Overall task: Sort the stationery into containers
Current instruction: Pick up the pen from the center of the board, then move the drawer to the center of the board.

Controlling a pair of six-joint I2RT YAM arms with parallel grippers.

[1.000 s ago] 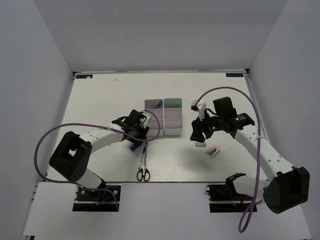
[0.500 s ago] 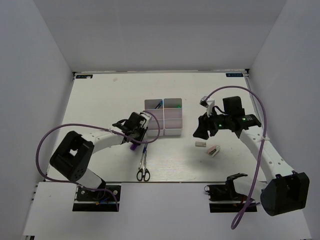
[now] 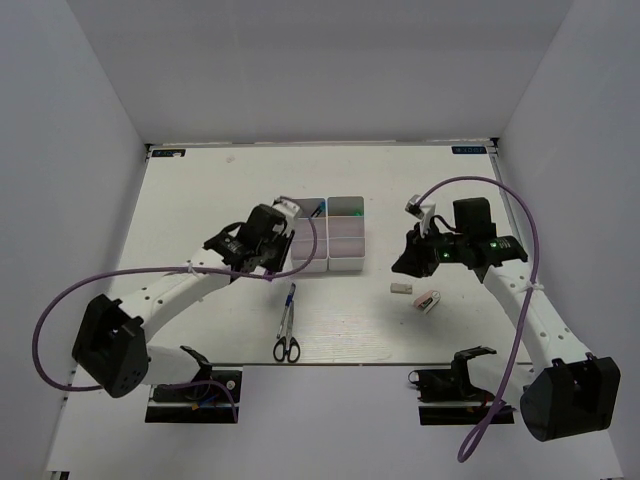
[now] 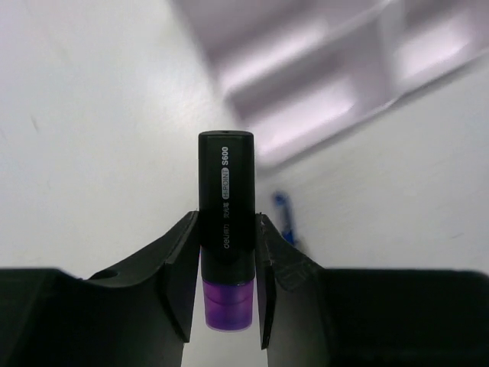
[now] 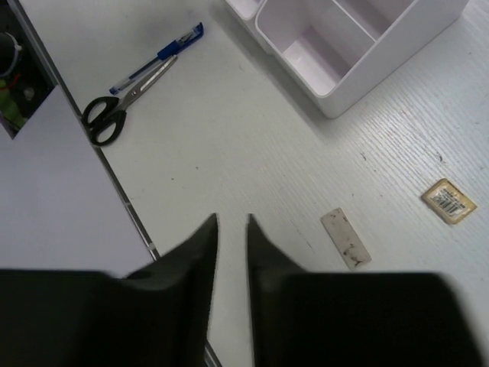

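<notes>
From above, the left gripper (image 3: 262, 243) sits just left of the bins (image 3: 328, 233), with scissors (image 3: 286, 338) and blue pen (image 3: 290, 297) nearer the bases. Its wrist view shows both fingers clamped on a purple marker (image 4: 226, 243) — bins blurred beyond. The right gripper (image 5: 231, 229) — nearly closed, empty — has an eraser (image 5: 345, 238) just beside it, nearer the bases.

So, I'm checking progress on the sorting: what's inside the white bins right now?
In the top view the containers hold something blue in the back-left bin and something green in the back-right one. The left end effector, gripping the purple marker, partly covers the left bins.
</notes>
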